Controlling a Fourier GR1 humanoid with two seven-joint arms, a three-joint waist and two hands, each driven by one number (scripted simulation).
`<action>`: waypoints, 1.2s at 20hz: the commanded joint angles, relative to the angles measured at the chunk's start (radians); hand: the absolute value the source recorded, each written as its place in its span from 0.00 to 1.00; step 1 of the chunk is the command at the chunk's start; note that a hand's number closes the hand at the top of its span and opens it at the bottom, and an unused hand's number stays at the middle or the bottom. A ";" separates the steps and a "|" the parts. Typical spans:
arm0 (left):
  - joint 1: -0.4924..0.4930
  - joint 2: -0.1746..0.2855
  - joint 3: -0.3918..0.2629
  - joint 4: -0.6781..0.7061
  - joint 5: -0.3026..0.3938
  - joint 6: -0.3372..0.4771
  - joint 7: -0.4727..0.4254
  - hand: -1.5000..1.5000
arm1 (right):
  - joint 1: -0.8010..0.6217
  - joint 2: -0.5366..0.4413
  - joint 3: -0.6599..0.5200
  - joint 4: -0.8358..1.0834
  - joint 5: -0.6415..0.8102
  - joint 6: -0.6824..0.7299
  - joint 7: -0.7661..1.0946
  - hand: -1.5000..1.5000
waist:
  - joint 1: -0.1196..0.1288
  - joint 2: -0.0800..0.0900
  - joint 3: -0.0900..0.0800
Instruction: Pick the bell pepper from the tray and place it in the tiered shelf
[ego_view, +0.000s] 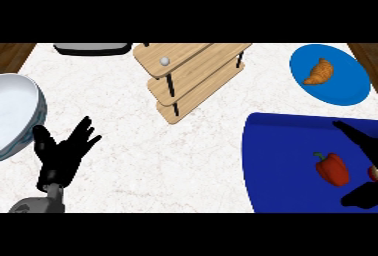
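Observation:
A red bell pepper with a green stem lies on the dark blue tray at the lower right. My right hand comes in from the right edge, open. Its fingers reach over the tray just above the pepper and its thumb shows below it; the pepper lies in the gap between them, and I cannot tell if it is touched. The palm is cut off by the edge. The wooden tiered shelf stands at the top centre. My left hand rests open at the lower left, fingers up.
A small white ball lies on the shelf's top tier. A blue plate with a croissant sits at the top right. A white bowl is at the left edge, a grey object at the back.

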 joint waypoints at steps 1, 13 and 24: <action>0.020 -0.048 -0.007 0.052 -0.045 0.004 -0.040 0.50 | 0.049 0.045 -0.012 -0.042 0.073 -0.024 -0.002 0.00 | -0.004 0.003 -0.004; -0.024 -0.060 0.045 0.054 -0.067 -0.024 0.012 0.50 | -0.097 0.144 -0.038 0.146 0.198 -0.049 -0.071 0.00 | -0.001 0.004 -0.004; 0.009 -0.048 0.075 0.010 -0.059 -0.078 0.032 0.50 | -0.148 0.121 0.069 0.370 0.338 -0.004 -0.283 1.00 | 0.014 0.007 -0.004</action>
